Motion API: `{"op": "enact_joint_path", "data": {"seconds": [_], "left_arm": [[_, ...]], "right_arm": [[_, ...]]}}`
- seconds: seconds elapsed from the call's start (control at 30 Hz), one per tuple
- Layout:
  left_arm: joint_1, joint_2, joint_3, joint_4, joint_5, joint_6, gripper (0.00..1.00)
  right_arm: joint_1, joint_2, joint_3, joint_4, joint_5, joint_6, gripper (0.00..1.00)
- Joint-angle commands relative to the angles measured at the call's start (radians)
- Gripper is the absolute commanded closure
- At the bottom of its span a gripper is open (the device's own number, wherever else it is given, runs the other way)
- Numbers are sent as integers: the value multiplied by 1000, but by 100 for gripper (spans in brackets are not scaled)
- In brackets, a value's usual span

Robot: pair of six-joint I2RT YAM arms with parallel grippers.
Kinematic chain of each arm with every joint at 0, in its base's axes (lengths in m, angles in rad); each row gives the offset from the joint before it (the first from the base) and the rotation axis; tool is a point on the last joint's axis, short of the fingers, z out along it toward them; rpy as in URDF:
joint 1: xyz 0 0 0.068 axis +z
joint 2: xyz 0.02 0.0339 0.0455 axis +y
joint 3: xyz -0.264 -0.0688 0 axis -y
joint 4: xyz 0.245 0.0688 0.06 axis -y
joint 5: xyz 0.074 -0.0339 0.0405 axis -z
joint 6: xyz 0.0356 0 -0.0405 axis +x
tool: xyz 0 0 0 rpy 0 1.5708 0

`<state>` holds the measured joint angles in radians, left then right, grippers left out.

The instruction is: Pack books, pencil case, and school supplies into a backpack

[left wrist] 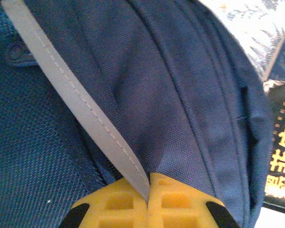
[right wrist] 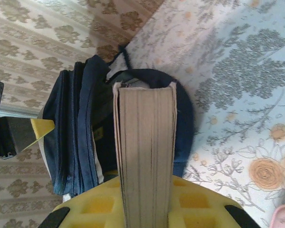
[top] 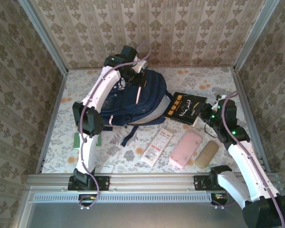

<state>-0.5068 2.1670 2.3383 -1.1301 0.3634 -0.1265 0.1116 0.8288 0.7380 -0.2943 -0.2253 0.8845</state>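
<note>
Pincer on the left (left wrist: 148, 192) shut on the pale stripe (left wrist: 80, 104) of the backpack (top: 133, 102), right pincer (right wrist: 145, 190) clamped on the page edge of the black book (top: 185, 107), just right of the backpack. Risks slipping off the thin stripe, or snagging the book on limp fabric. Backpack contents hidden; white packet (top: 156, 145), pink pouch (top: 185, 149), tan pouch (top: 206, 154) out on the tabletop (top: 199, 78).

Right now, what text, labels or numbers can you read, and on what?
On the black book: yellow characters on the cover, too blurred to read.
On the white packet: red print, too small to read.
On the backpack, pink pouch and tan pouch: no text seen.
</note>
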Motion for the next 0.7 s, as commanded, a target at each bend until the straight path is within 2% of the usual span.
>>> {"op": "enact_joint_path", "data": {"seconds": [0.0, 0.27, 0.43, 0.67], "left_arm": [[2, -169, -47, -16, 54, 41, 100], [19, -309, -120, 26, 233, 21, 100], [43, -359, -112, 45, 323, -6, 100], [110, -418, -118, 114, 439, -58, 100]], "right_arm": [[29, -41, 72, -2, 11, -26, 100], [37, -32, 103, 15, -156, 26, 100], [58, 13, 82, 147, -278, 137, 100], [169, 138, 139, 218, -216, 160, 100]]}}
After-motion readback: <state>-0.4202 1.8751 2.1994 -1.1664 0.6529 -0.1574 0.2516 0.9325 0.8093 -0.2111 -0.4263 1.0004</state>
